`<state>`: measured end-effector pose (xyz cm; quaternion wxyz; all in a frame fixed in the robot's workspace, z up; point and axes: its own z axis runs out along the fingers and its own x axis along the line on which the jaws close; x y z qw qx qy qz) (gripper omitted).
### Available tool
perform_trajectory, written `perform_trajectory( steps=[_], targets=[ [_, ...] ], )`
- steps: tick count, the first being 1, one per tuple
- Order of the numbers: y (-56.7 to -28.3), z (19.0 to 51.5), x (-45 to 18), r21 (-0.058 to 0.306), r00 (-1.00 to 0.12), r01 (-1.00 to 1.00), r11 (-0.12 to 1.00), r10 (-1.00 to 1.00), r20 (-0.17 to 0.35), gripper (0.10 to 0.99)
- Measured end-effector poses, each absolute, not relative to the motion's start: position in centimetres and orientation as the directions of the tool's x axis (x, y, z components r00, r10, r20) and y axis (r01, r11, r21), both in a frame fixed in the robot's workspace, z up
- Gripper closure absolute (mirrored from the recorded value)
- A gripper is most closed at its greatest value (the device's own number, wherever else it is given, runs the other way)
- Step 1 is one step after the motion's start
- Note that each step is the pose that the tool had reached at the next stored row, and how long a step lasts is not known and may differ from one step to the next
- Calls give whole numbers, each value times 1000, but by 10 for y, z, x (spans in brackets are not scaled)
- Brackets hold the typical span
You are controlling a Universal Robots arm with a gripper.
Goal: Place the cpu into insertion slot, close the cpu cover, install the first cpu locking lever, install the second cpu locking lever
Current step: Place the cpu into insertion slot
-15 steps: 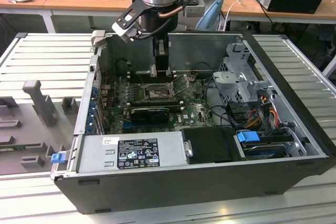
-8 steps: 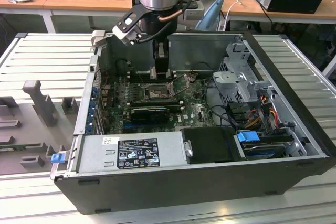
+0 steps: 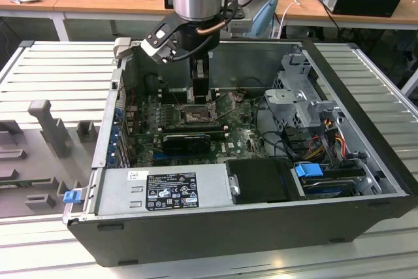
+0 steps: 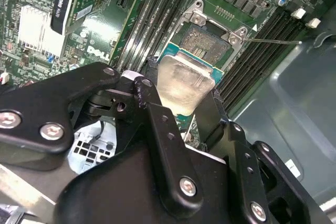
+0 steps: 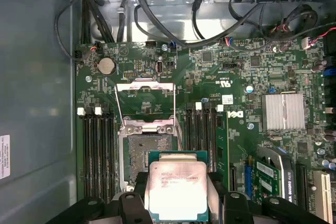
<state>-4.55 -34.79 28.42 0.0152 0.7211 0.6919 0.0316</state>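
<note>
Clamped tight on the cpu point(image 5: 178, 190), jaws of the gripper point(image 5: 178, 203). Chip square between two black fingers point(image 5: 134, 205), pinched on opposite edges in both wrist views. Hanging across one edge of the insertion slot point(image 5: 147, 153), not seated; touching or clear, impossible to tell. One cpu, one slot, one cpu cover point(image 5: 144, 84) flipped open just beside the slot. Dull silver-grey top, green rim, faint print. Centre of the exterior view, slightly above middle: gripper down inside the computer case point(image 3: 248, 227).
</note>
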Motion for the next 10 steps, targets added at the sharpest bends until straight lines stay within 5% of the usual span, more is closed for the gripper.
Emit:
perform_trajectory(
  steps=[10],
  targets=[
    [-348,274,-46,65,41,997,-42,999,25,561]
  ],
)
